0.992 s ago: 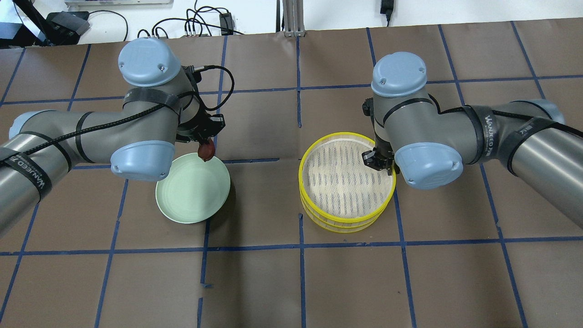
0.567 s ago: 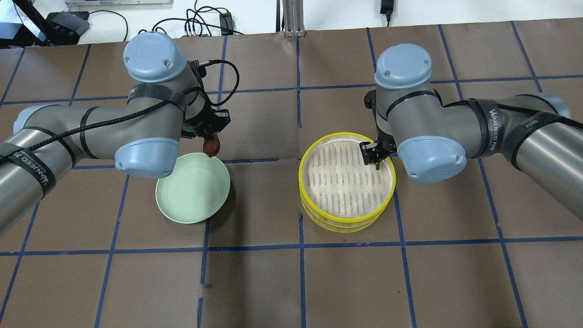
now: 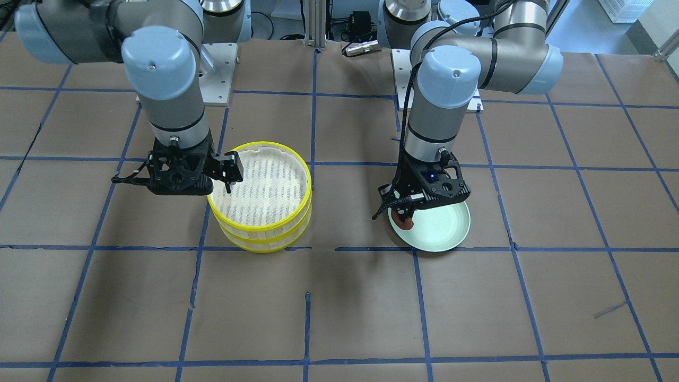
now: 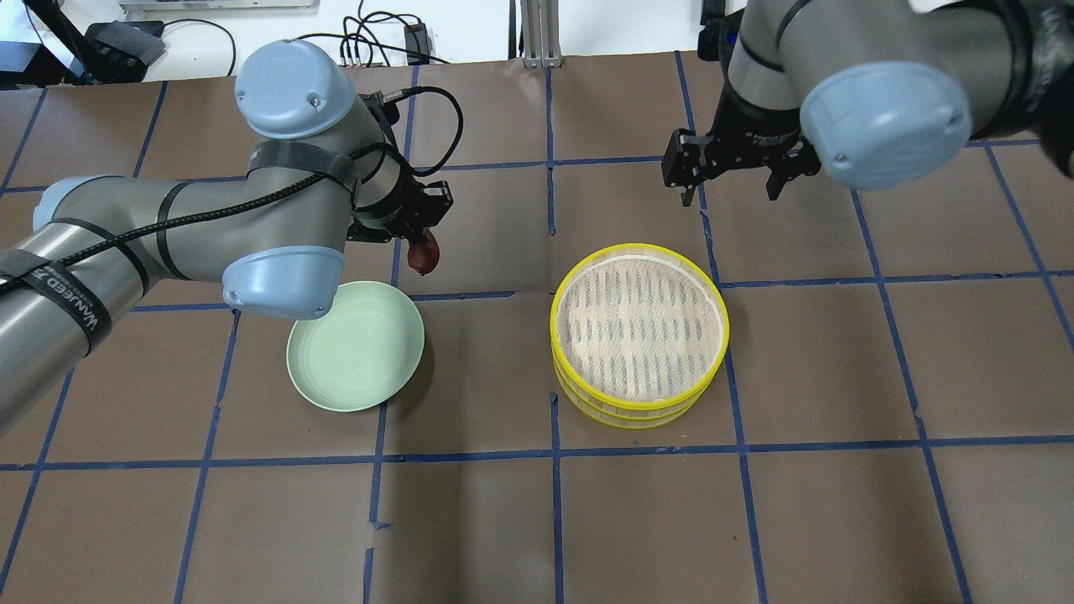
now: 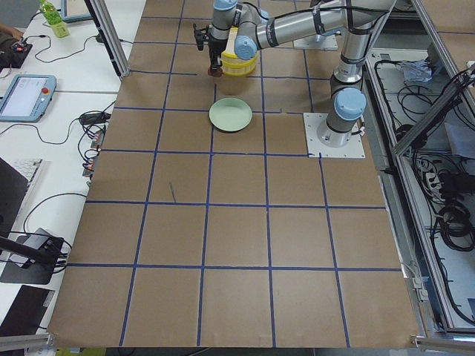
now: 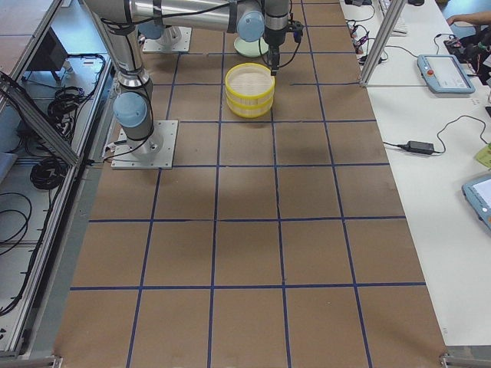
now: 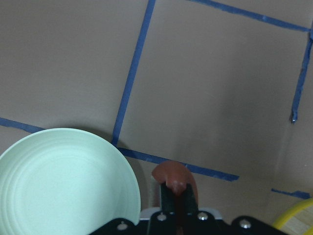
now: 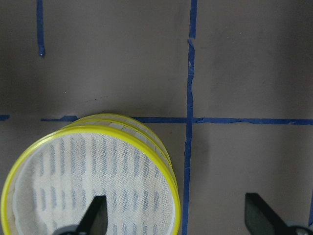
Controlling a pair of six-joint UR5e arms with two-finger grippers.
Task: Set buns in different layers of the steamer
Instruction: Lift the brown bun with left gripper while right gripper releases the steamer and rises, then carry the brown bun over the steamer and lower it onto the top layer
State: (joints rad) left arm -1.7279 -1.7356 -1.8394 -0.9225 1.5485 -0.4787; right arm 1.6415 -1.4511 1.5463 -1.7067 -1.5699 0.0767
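Observation:
My left gripper [image 4: 419, 242] is shut on the dark reddish-brown bun [image 4: 423, 254] and holds it in the air just beyond the far right edge of the plate. The bun also shows in the front view [image 3: 406, 222] and between the pads in the left wrist view [image 7: 172, 175]. The yellow-rimmed two-tier steamer [image 4: 553, 323] stands stacked, its top liner bare. My right gripper [image 4: 728, 195] is open and empty, raised high beyond the steamer's far right side; its fingers [image 8: 96, 215] show spread in the right wrist view. The white bun shows in no view.
The pale green plate [image 4: 355, 346] lies empty to the left of the steamer, also in the left wrist view [image 7: 58, 181]. Brown paper with blue tape lines covers the table. Cables and a metal post lie beyond the far edge.
My right gripper has lifted off the steamer's right rim and moved up and away. My left gripper has carried the brown bun from over the plate's edge to the right and farther away.

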